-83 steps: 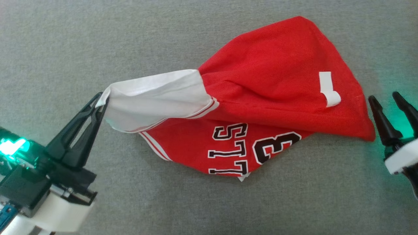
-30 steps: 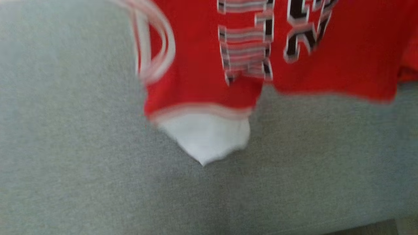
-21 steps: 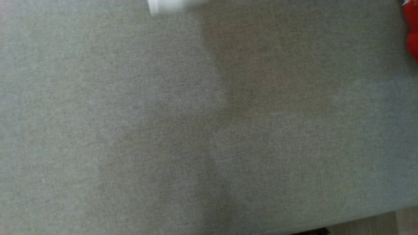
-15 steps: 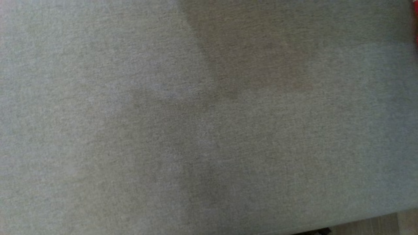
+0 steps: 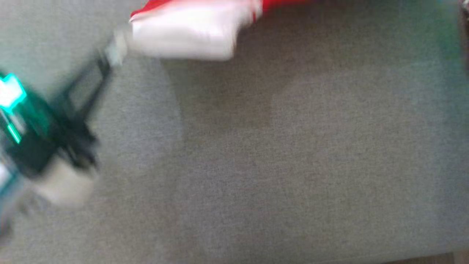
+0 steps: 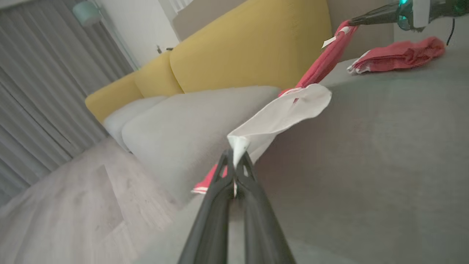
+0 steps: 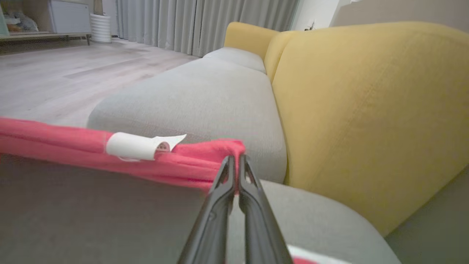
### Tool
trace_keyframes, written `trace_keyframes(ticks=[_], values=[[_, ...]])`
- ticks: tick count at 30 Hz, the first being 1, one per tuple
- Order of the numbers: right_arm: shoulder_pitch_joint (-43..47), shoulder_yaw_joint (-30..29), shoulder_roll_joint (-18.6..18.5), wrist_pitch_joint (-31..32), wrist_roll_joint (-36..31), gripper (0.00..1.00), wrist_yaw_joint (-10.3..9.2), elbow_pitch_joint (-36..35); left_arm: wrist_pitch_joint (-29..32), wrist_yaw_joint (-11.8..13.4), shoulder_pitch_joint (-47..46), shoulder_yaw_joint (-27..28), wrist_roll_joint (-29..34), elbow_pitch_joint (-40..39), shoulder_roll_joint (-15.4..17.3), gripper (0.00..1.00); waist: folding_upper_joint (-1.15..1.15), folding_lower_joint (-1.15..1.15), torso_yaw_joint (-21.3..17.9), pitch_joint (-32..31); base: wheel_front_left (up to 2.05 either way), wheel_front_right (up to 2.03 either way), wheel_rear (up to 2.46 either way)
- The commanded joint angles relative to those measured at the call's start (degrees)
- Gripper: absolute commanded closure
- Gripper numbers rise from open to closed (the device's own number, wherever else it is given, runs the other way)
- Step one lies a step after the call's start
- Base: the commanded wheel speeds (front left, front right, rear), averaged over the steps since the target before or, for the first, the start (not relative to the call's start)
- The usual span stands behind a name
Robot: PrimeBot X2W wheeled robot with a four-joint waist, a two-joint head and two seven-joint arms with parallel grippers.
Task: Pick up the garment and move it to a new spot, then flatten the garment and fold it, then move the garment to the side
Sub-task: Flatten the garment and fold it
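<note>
The head view looks down, close, on the flat grey cloth seat (image 5: pixel 293 165); it is blurry. The left wrist view sits low over that seat, looking along the left gripper (image 6: pixel 233 159) to the yellow cloth sofa back (image 6: pixel 249 47) at 12 o'clock. The right wrist view sees it at 2 o'clock. All share the red and white cloth shirt (image 5: pixel 190 33).

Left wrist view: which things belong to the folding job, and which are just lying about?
In the job: red-and-white garment, stretched between the shut left hand and shut right hand; grey seat beneath it.
Lying about: crumpled red cloth on the seat; yellow sofa back; grey curtain.
</note>
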Motion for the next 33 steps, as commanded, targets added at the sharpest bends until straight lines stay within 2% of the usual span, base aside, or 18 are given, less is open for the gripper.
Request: trace_keyframes(ticks=[1, 4, 6, 8, 11, 16, 21, 27, 33], values=[[5.4, -1.4, -2.1, -1.0, -0.5, 1.00, 0.39, -2.6, -0.2, 2.7, 3.2, 3.1, -0.5, -3.1, 3.3, 1.00, 0.00, 0.01, 0.9, -2.6, 0.00, 0.00, 0.00], [15.3, -4.2, -1.9, -1.4, -1.2, 1.00, 0.39, -6.2, -0.2, 6.7, 14.3, 2.5, -1.8, -7.1, 1.7, 1.00, 0.00, 0.01, 1.1, -4.9, 0.00, 0.00, 0.00], [21.4, -5.5, -1.6, -1.5, -2.3, 1.00, 0.39, -8.6, -0.2, 8.0, 20.7, 2.4, -2.3, -8.8, 0.2, 1.00, 0.00, 0.01, 1.1, -6.2, 0.00, 0.00, 0.00], [26.9, -7.0, -1.0, -1.6, -3.8, 1.00, 0.39, -10.8, -0.2, 8.3, 26.1, 2.6, -2.8, -9.9, -1.7, 1.00, 0.00, 0.01, 1.2, -7.3, 0.00, 0.00, 0.00], [34.1, -10.2, 0.8, -1.0, -4.8, 1.00, 0.39, -14.3, -0.2, 7.1, 32.6, 3.1, -3.3, -10.0, -3.6, 1.00, 0.00, 0.01, 1.3, -8.7, 0.00, 0.00, 0.00], [42.5, -14.5, 3.5, 2.0, -5.9, 1.00, 0.39, -21.2, -0.2, 3.0, 38.9, 7.0, -3.8, -9.0, -5.7, 1.00, 0.00, 0.01, 1.3, -9.7, 0.00, 0.00, 0.00], [44.3, -16.7, 5.9, 5.4, -6.2, 1.00, 0.39, -24.9, -0.2, -0.8, 39.3, 11.5, -2.7, -7.7, -6.9, 1.00, 0.00, 0.01, 0.8, -9.7, 0.00, 0.00, 0.00], [40.3, -16.9, 8.3, 10.3, -4.9, 1.00, 0.39, -25.4, -0.2, -7.1, 33.4, 17.1, -1.9, -4.7, -8.9, 1.00, 0.00, 0.01, 0.0, -7.8, 0.00, 0.00, 0.00], [32.6, -16.4, 9.8, 12.9, -4.7, 1.00, 0.39, -22.4, 0.1, -13.1, 22.8, 19.5, -1.6, 1.3, -10.4, 1.00, 0.00, 0.01, -0.7, -4.9, 0.00, 0.00, 0.00]])
